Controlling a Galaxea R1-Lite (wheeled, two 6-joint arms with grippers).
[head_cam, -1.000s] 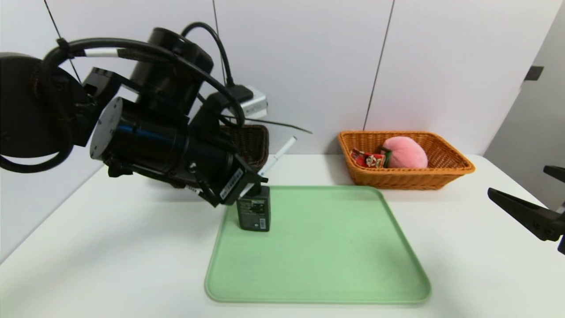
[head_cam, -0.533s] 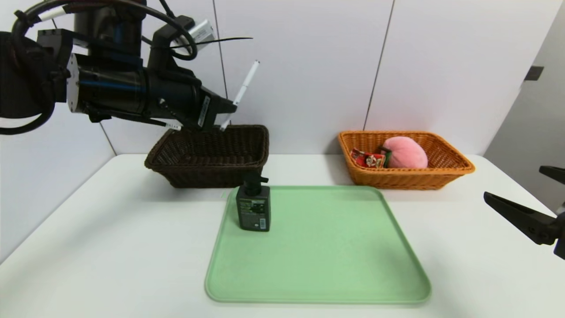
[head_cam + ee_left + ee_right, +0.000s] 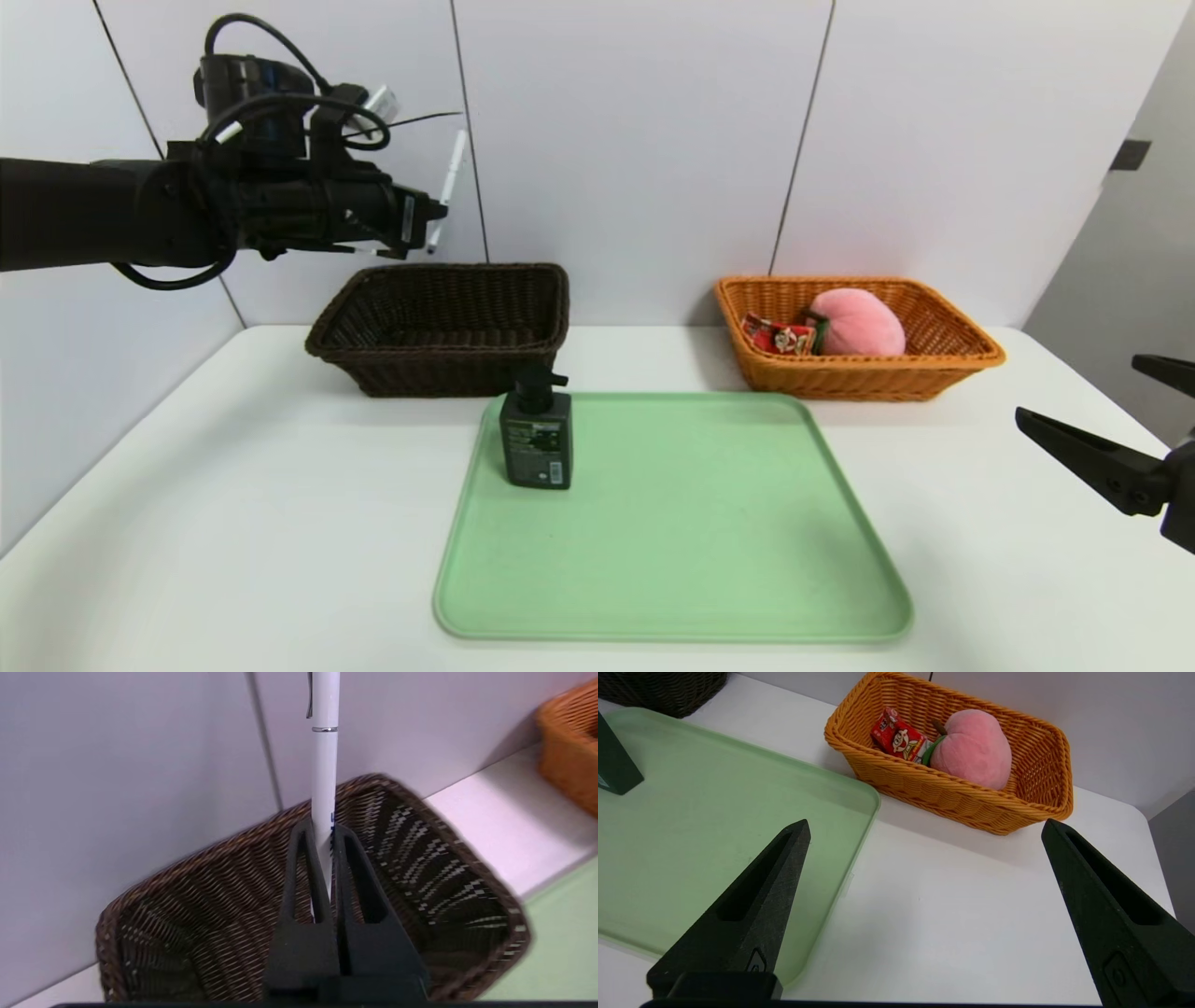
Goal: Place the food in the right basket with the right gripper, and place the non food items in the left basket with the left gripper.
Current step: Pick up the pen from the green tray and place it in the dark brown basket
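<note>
My left gripper (image 3: pixel 431 222) (image 3: pixel 321 830) is shut on a thin white pen (image 3: pixel 451 182) (image 3: pixel 324 756), held high above the back of the dark brown left basket (image 3: pixel 443 322) (image 3: pixel 420 858). The pen stands nearly upright. A dark pump bottle (image 3: pixel 536 439) (image 3: pixel 614 765) stands at the back left corner of the green tray (image 3: pixel 672 523). The pink plush peach (image 3: pixel 857 322) (image 3: pixel 973 749) and the red snack packet (image 3: pixel 777 336) (image 3: pixel 899 737) lie in the orange right basket (image 3: pixel 943 359) (image 3: pixel 952 793). My right gripper (image 3: pixel 1092 415) (image 3: pixel 924 828) hangs open and empty at the table's right edge.
The white table (image 3: pixel 233 485) reaches to a white panelled wall (image 3: pixel 653 140) right behind the baskets. The tray (image 3: pixel 700 812) lies in the middle, between and in front of both baskets.
My left arm has carried the pen from above the tray beside the bottle, back and to the left, to high over the brown basket. The right gripper has barely moved.
</note>
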